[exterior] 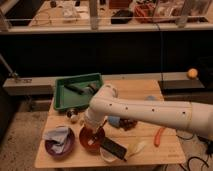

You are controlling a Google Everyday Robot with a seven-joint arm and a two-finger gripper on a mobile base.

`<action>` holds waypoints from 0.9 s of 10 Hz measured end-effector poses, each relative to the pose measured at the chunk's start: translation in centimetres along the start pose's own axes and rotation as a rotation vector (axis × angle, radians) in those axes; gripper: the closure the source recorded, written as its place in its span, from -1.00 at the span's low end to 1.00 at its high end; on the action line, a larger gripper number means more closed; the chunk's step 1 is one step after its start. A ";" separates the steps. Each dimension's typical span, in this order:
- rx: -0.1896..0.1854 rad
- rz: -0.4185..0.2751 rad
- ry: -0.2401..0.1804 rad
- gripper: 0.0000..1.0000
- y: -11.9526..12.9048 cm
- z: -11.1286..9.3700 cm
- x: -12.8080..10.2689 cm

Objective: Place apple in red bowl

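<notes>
Gripper: the gripper hangs directly over the red bowl near the tabletop's front-left corner, apparently positioned for a drop.
Fingers: hidden behind the white arm; spread or pinching, cannot tell.
Apple: not identifiable; likely in the gripper or already in the bowl, a judgement only.
Neighbours: purple bowl at the left edge, green tray toward the back-left corner, carrot near the right edge.
</notes>
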 end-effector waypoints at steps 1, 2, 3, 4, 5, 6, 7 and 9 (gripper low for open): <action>-0.013 -0.014 -0.021 0.08 -0.1 0.2 -0.2; -0.020 -0.021 -0.032 -0.11 0.0 0.2 -0.3; -0.028 -0.025 -0.043 -0.32 0.1 0.3 -0.4; -0.033 -0.027 -0.049 -0.46 0.2 0.3 -0.4; -0.039 -0.033 -0.057 -0.59 0.1 0.4 -0.5; -0.045 -0.037 -0.063 -0.60 0.1 0.5 -0.6; -0.047 -0.038 -0.065 -0.60 0.1 0.5 -0.6; -0.043 -0.030 -0.063 -0.60 0.3 0.4 -0.5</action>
